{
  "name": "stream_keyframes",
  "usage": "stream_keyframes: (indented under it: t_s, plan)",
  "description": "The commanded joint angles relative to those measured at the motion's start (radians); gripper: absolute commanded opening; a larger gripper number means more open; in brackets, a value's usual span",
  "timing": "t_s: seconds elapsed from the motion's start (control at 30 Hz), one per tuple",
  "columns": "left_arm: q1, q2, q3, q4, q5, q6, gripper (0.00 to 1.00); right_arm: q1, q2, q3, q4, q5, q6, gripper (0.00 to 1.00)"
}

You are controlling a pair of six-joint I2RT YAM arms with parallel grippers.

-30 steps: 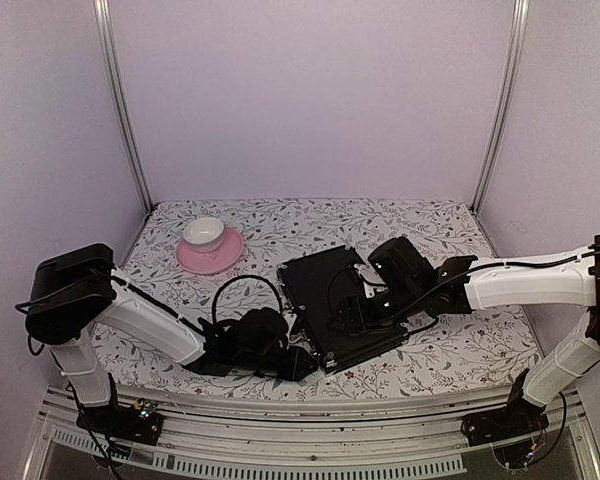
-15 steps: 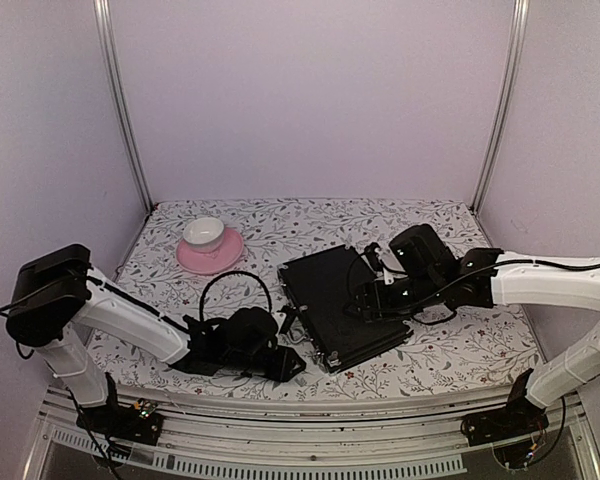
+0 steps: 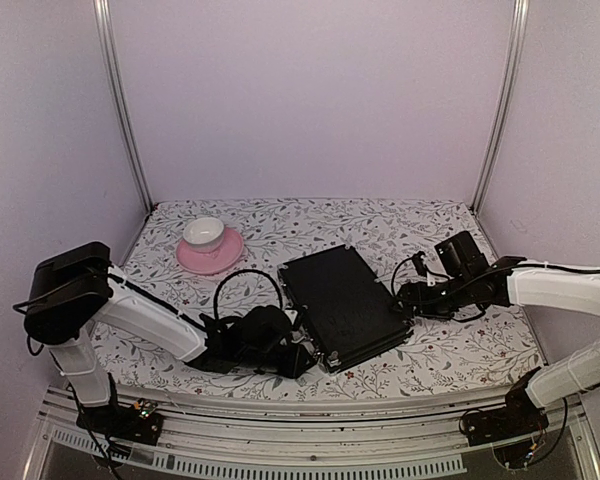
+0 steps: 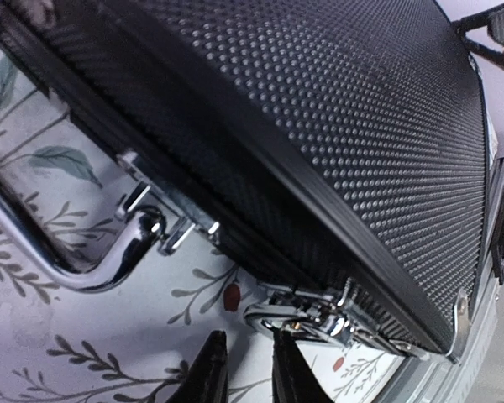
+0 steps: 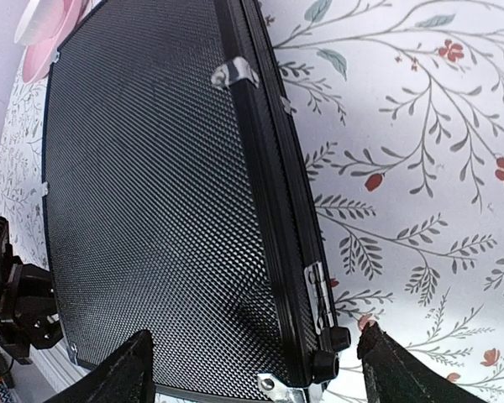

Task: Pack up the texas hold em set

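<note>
Black right gripper [image 3: 404,297]: jaws spread wide, empty, just off the right edge of the case [image 3: 342,305]. A second ago it lay over the lid; it has since drawn clear.

Left gripper [image 4: 248,378]: fingertips a slit apart, nothing between them, at the case's near-left corner, just short of a chrome latch [image 4: 307,315]. It has barely shifted.

Case: flat on the flowered table [image 3: 460,350], lid down, handle [image 4: 92,260] along the left edge, contents hidden.

Judgement: lid-closing looks finished and latching likely remains. Whether the latch is fastened cannot be told.
</note>
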Motion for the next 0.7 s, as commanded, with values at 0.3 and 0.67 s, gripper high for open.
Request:
stream_keyframes:
  t_s: [0.3, 0.67]
  plan:
    - [-0.005, 0.123, 0.045, -0.063, -0.019, 0.010, 0.10, -0.018, 0.046, -0.119, 0.183, -0.195, 0.008, 0.74]
    - [-0.005, 0.195, 0.070, -0.009, -0.020, 0.015, 0.04, -0.018, 0.069, -0.168, 0.266, -0.303, 0.042, 0.69]
